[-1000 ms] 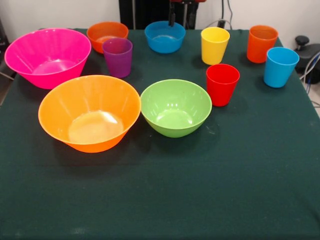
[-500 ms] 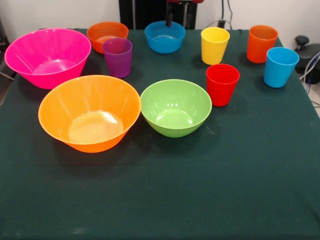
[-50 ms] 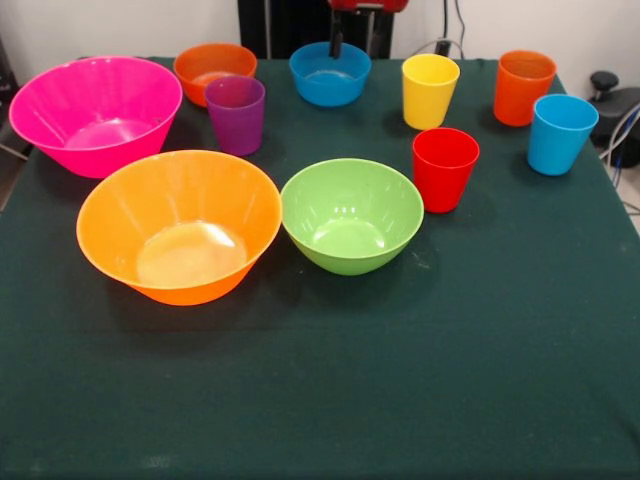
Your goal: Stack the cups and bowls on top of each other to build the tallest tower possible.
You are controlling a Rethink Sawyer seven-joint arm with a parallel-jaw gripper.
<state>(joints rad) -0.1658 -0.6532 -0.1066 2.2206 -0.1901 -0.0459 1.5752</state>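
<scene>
Gripper (image 3: pixel 353 35) hangs at the far edge, right above the small blue bowl (image 3: pixel 330 73), so that's the closest grab. Can't tell if it's open or closed. Nothing's stacked yet: bowls and cups all sit apart, mouths up, on the green-clothed table (image 3: pixel 400 380), with plenty of bare cloth up front.

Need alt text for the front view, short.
Ten plastic pieces stand apart and unstacked on a dark green table: a large pink bowl, a large orange bowl, a green bowl, small orange and blue bowls, and five cups. The gripper shows at the top edge above the blue bowl.
</scene>
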